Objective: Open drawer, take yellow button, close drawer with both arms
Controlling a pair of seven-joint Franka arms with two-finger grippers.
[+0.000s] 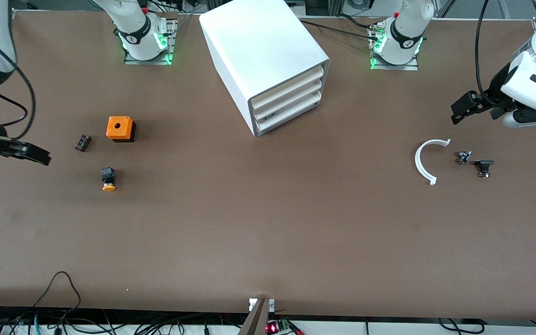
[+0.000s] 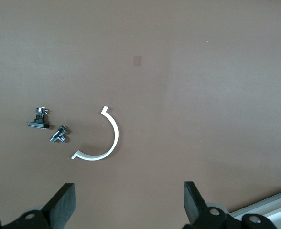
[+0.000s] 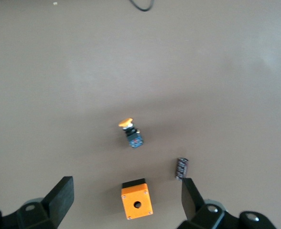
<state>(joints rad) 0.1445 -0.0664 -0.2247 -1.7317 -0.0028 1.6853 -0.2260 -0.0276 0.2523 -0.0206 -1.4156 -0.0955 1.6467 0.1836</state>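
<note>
The white cabinet (image 1: pixel 258 51) stands at the back middle of the table. Its top drawer (image 1: pixel 290 83) looks pushed in, like the two below it. The button (image 1: pixel 108 179) lies on its side on the table toward the right arm's end, orange cap toward the front camera; it also shows in the right wrist view (image 3: pixel 131 132). My right gripper (image 1: pixel 35 154) is open and empty, in the air at that end of the table (image 3: pixel 126 187). My left gripper (image 1: pixel 464 110) is open and empty, in the air at the left arm's end (image 2: pixel 128 192).
An orange cube with a hole (image 1: pixel 120 128) and a small black part (image 1: pixel 83 142) lie farther from the front camera than the button. A white arc piece (image 1: pixel 427 161) and two small dark parts (image 1: pixel 463 157) (image 1: pixel 484 167) lie below my left gripper.
</note>
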